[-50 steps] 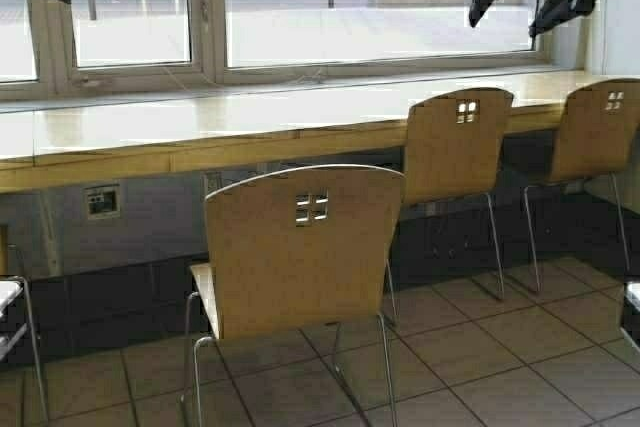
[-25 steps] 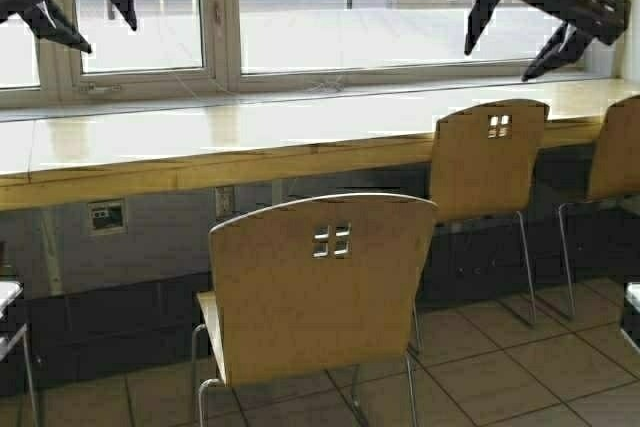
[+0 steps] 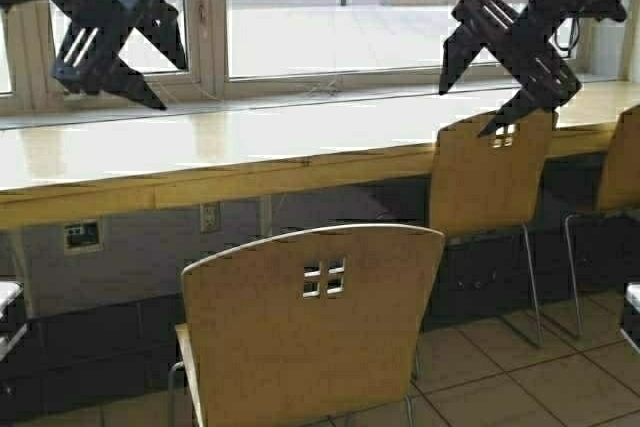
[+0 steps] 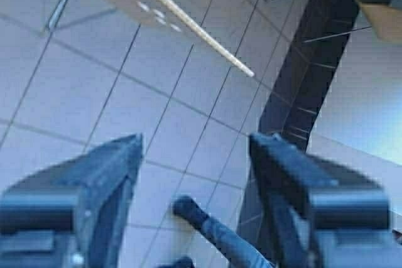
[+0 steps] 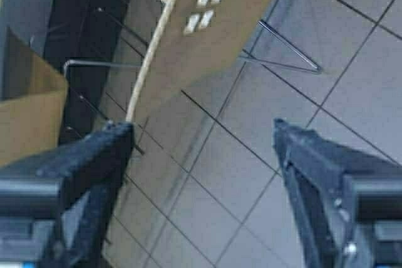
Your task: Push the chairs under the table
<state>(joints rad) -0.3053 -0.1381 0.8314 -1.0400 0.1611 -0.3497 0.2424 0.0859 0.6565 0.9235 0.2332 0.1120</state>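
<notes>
No writing shows. The nearest chair (image 3: 310,322) stands back from the table (image 3: 200,152); two further chairs (image 3: 490,172) sit at its front edge on the right. Above, the left gripper (image 3: 175,82) and right gripper (image 3: 462,112) hang raised, jaws spread wide, holding nothing.

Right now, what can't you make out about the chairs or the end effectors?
- Near chair: legs cut off by the high view's bottom edge, seat front hidden behind the backrest.
- Far right chair: mostly cut off by the right edge.
- Middle chair: backrest top hidden behind the right end effector.
- Left end effector: open, holding nothing.
</notes>
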